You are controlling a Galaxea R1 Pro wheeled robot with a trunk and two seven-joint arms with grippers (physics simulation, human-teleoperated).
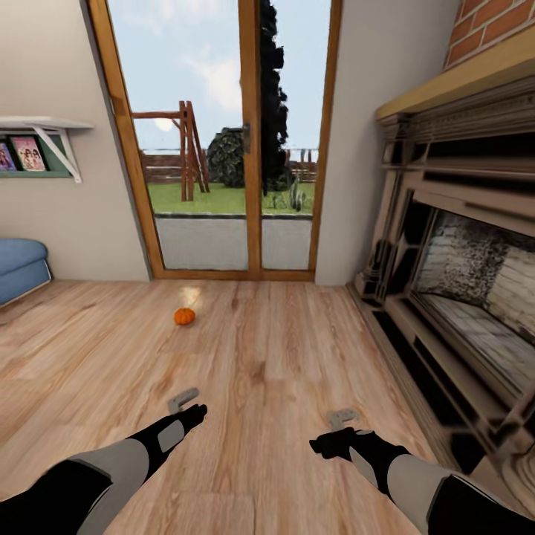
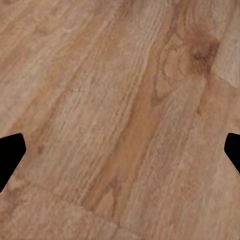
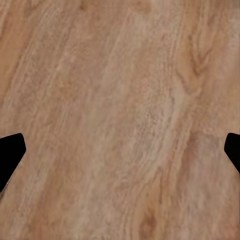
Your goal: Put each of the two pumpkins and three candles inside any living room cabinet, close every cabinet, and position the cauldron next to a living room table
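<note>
Black fingertips sit wide apart at the two edges of each wrist view, with bare plank between them, so both claws are spread and carry nothing. In the head view the left gripper (image 1: 187, 405) and the right gripper (image 1: 343, 420) hang low over the wood floor (image 1: 267, 371), pointing forward, side by side and well apart from one another.

Ahead of the left claw, well beyond its reach, a single orange pumpkin (image 1: 184, 316) lies on the floor near the glass door (image 1: 223, 141). A blue sofa (image 1: 21, 267) shows at the left edge and the brick fireplace (image 1: 461, 275) runs along the right.

Fetching that pumpkin looks like the step in hand. To do it well, I judge the base should roll closer first, bringing the pumpkin under the left arm rather than stretching for it. Lower the spread fingers either side of the ribbed body, below its widest part, since it is round and may roll if nudged off-centre
</note>
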